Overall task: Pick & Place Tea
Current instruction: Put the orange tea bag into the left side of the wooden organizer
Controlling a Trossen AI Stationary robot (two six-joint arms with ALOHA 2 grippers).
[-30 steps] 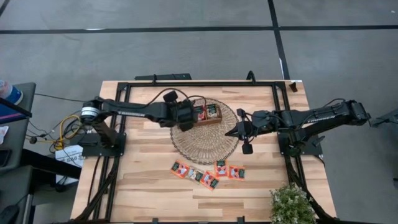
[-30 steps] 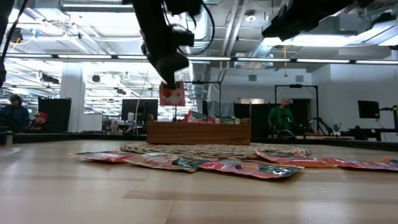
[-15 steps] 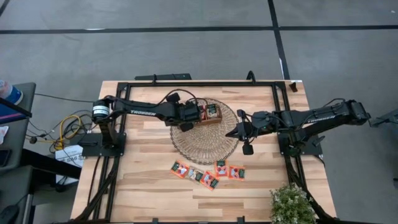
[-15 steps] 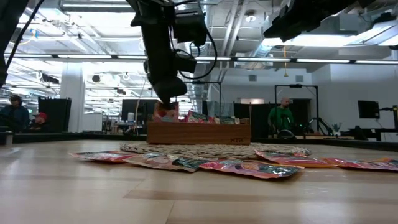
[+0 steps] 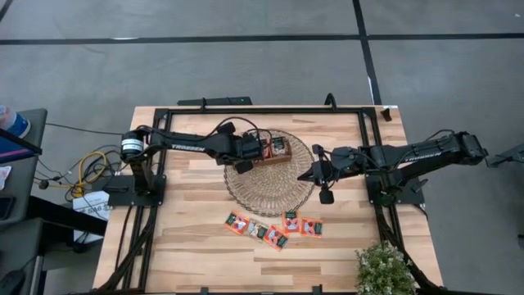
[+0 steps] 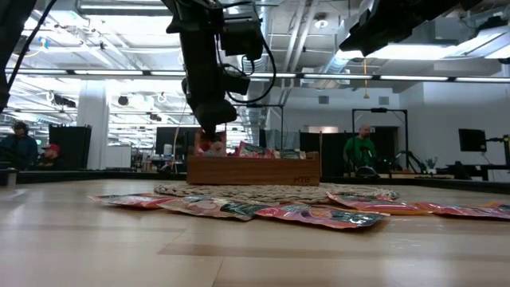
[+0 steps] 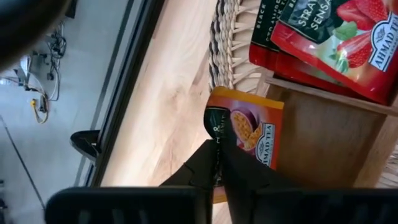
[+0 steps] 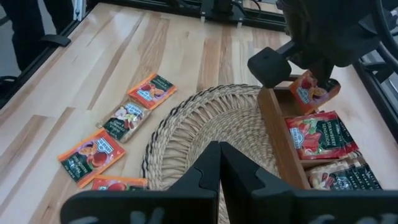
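Observation:
My left gripper (image 5: pixel 250 152) hangs over the left end of the brown wooden tray (image 5: pixel 275 151), which stands on the round woven mat (image 5: pixel 270 182). It is shut on an orange tea sachet (image 7: pixel 249 132) that dips into the tray's left compartment (image 8: pixel 314 88). The other compartments hold more sachets (image 8: pixel 320 138). Several sachets (image 5: pixel 274 228) lie flat on the table near the mat's near side. My right gripper (image 5: pixel 308 174) waits shut above the mat's right edge, touching nothing. My left gripper pinches the orange sachet at its dark green edge (image 7: pixel 217 122) between the two fingers (image 7: pixel 205 163), coming from above and pointing down. The sachet hangs below the fingers (image 6: pixel 209 146), tilted, its lower part behind the tray's wall; whether it touches the tray's floor I cannot tell.
A small potted plant (image 5: pixel 383 269) stands at the table's near right corner. Black frame rails (image 5: pixel 246 110) run along the table's edges. Bare wood lies left of the mat. People show in the room beyond the table (image 6: pixel 360 151).
My left gripper has moved toward the tray's left end and come down, still shut on the sachet. The sachet, earlier held well above the tray, now hangs with its lower part inside the left compartment. The right arm has kept still.

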